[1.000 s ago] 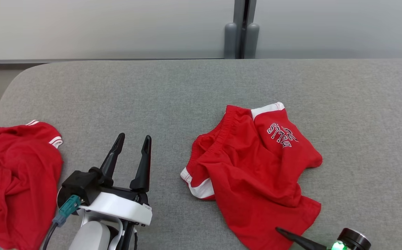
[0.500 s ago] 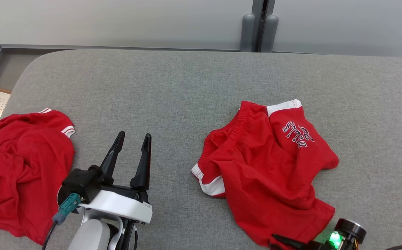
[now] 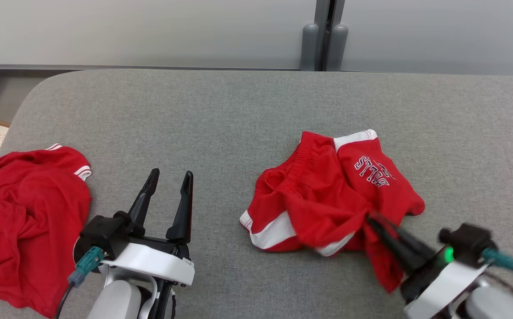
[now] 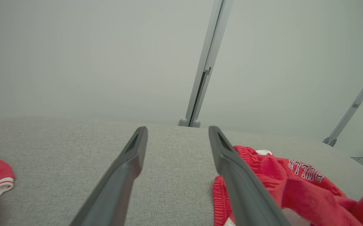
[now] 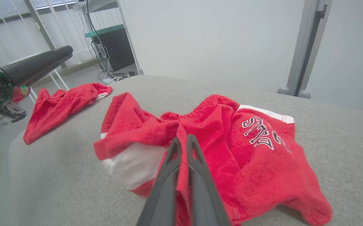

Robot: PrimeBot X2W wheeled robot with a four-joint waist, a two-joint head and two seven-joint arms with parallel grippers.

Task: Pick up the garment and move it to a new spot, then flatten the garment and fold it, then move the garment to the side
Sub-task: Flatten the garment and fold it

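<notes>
Red shorts (image 3: 327, 195) lie crumpled right of centre on the grey surface (image 3: 221, 115), one thin fold pinched by the right gripper (image 3: 371, 219), left gripper (image 3: 171, 175) spread and idle; risk: the shallow pinch slips on lifting.

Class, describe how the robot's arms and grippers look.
The left gripper and right gripper each have two long, tapering dark fingers on a black block, a curved white wrist cover and a pale grey forearm. Each wrist carries a cabled teal plug; the right one shows a green light.
</notes>
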